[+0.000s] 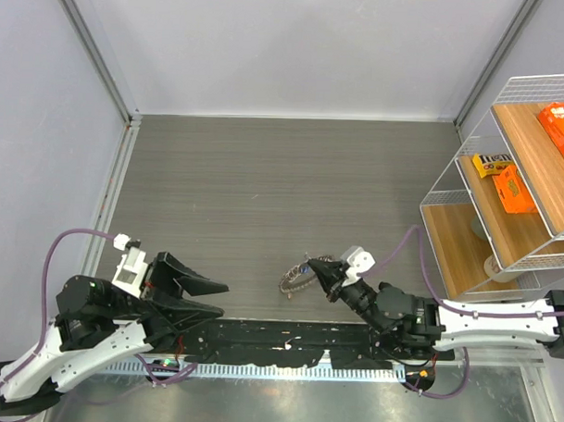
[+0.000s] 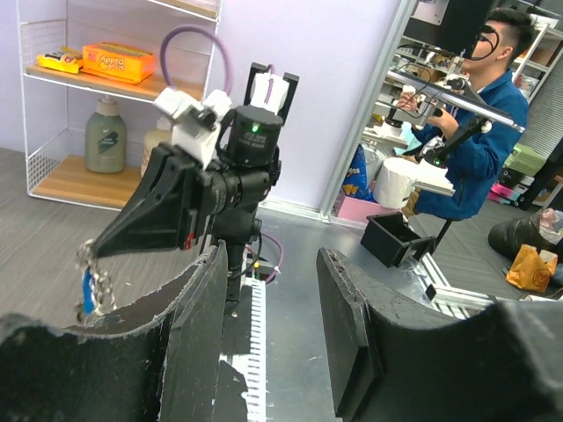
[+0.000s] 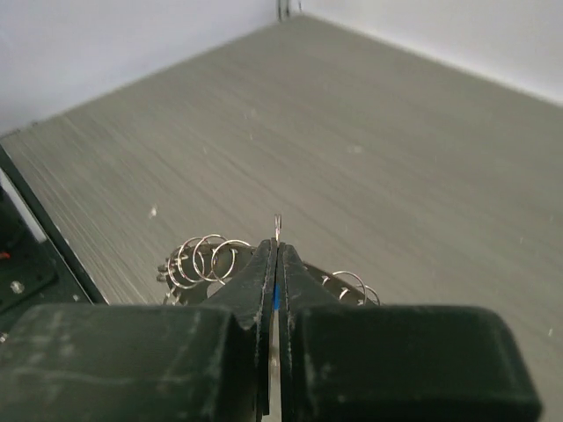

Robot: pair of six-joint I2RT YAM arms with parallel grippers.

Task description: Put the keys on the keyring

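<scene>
A blue key (image 3: 275, 300) is pinched edge-on by the clenched right end effector (image 1: 313, 266), lower centre of the top view, at the keyring (image 1: 296, 276) (left end effector (image 1: 223, 298) released, empty); it could be twisted loose

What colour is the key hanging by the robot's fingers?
Blue. The key shows best in the left wrist view, hanging with the keyring below the right fingers.

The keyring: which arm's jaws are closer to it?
The right. The right gripper has its jaws shut on the keyring; the left gripper sits well off to the left side, apart from it, jaws open and empty.
</scene>
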